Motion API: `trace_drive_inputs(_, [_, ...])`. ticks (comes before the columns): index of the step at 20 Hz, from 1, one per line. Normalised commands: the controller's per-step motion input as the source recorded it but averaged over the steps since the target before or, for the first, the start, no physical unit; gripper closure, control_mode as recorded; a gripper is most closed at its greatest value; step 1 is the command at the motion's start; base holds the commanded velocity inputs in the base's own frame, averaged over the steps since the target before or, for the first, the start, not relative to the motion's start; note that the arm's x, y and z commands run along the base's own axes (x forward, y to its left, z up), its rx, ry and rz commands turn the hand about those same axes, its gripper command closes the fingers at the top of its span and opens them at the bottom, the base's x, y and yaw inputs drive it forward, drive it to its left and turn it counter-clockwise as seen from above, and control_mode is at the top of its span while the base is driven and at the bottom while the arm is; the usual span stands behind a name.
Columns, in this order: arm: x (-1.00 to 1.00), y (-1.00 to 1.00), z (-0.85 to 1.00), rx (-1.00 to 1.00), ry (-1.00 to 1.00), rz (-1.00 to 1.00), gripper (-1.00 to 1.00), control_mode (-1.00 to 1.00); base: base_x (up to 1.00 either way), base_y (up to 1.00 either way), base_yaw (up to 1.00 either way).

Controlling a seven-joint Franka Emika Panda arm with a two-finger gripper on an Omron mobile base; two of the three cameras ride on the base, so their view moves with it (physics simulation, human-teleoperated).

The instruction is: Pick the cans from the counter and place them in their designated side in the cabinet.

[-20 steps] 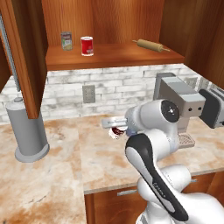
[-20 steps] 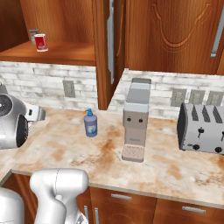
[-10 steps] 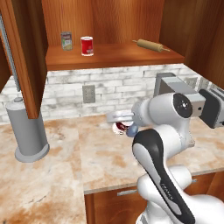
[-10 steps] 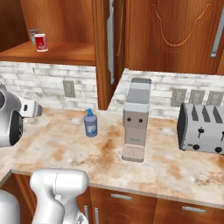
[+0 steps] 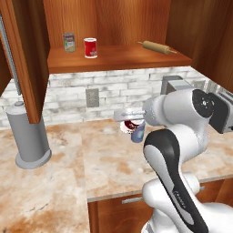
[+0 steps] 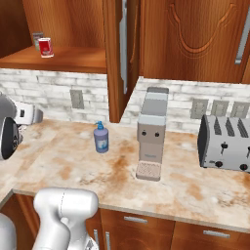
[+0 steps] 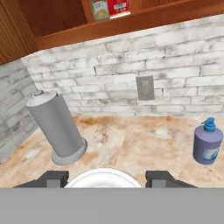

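Note:
My gripper (image 5: 129,120) is shut on the dark red can (image 5: 131,125) with white label bands, holding it above the counter (image 5: 109,159) in front of the brick wall. In the hand view the can's pale round top (image 7: 104,178) sits between the two dark fingertips of the gripper (image 7: 104,180). The bright red can (image 5: 90,47) stands on the cabinet (image 5: 123,58) shelf at its left, also seen in the right base view (image 6: 45,47) and at the top of the hand view (image 7: 118,6).
A pale greenish can (image 5: 68,42) stands left of the red one; a rolling pin (image 5: 156,46) lies on the shelf's right. A grey paper towel holder (image 5: 29,136), blue soap bottle (image 6: 101,138), coffee machine (image 6: 151,134) and toaster (image 6: 225,142) stand on the counter. The open cabinet door (image 5: 25,59) hangs left.
The gripper has carried the dark red can a little up and to the right, and the arm's upper joints have risen. The shelf items have not moved.

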Motion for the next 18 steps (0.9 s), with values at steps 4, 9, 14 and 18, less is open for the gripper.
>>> trace_drive_inputs(4, [-0.12, 0.0, 0.28, 0.0, -0.05, 0.0, 1.0, -1.0, 0.0, 0.0, 0.0])
trace_drive_inputs(9, [-0.21, -0.08, 0.29, 0.0, -0.05, 0.0, 1.0, -1.0, 0.0, 0.0, 0.0])
trace_drive_inputs(14, [-0.23, -0.06, 0.31, 0.01, -0.05, 0.0, 1.0, -1.0, 0.0, 0.0, 0.0])
trace_drive_inputs(18, [-0.15, -0.04, 0.31, 0.01, -0.03, 0.0, 1.0, -1.0, 0.0, 0.0, 0.0])
